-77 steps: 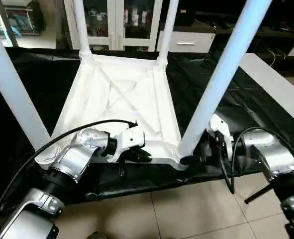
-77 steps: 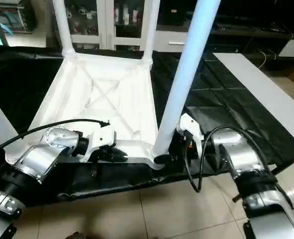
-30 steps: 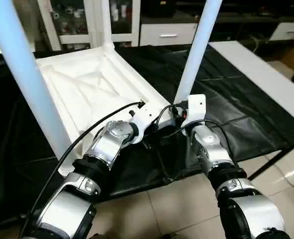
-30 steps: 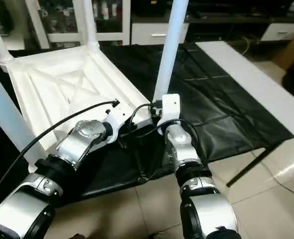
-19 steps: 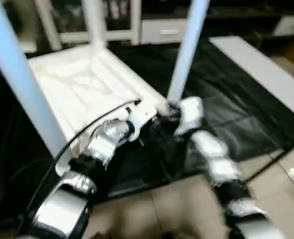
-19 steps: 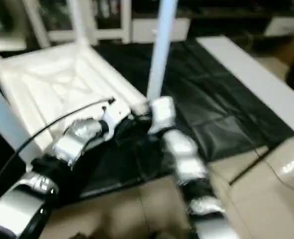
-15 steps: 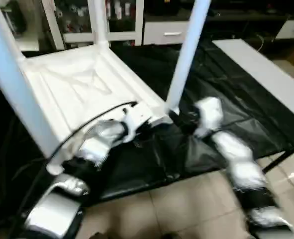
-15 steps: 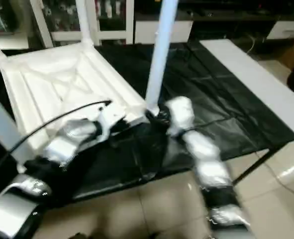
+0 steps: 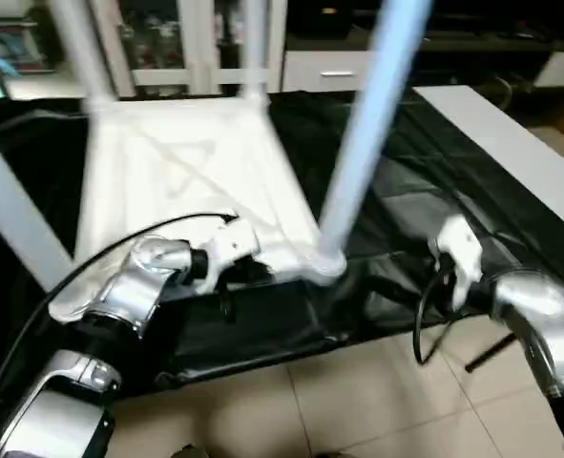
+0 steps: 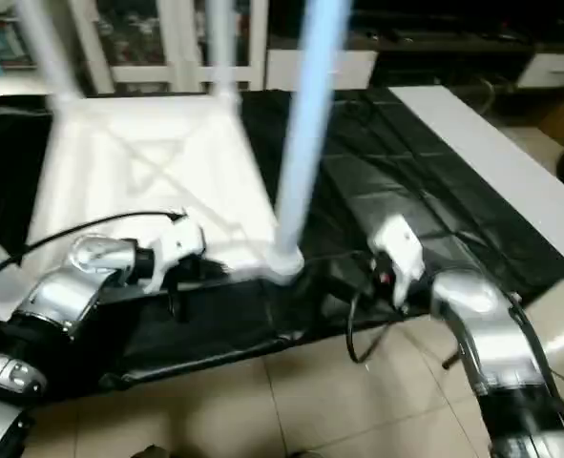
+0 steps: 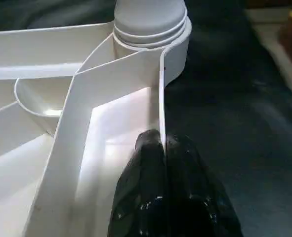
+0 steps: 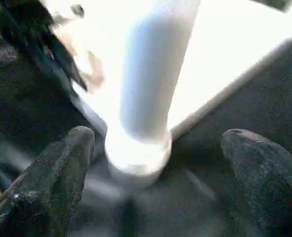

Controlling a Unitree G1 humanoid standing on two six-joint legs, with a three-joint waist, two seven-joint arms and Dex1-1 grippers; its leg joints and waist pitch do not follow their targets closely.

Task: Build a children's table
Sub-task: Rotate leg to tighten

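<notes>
Black cloth covering the big work table (image 9: pixel 434 191), w/ white cabinets behind. White plastic children's table (image 9: pixel 181 181) is lying upside down on it, X-ribbed underside facing up, tapered white tube legs standing up. Left hand (image 11: pixel 164 163) is pinching the thin rim wall of the top just beside the near corner socket, fingers closed on it. Right hand (image 12: pixel 155 173) is moving, open, off to the right of the near right leg (image 9: pixel 363 143), fingers pointing at it w/o touching. Judgement: leg looks seated; best keeping the rim pinned while checking the socket is fully home, approaching square to avoid tipping the leg.
</notes>
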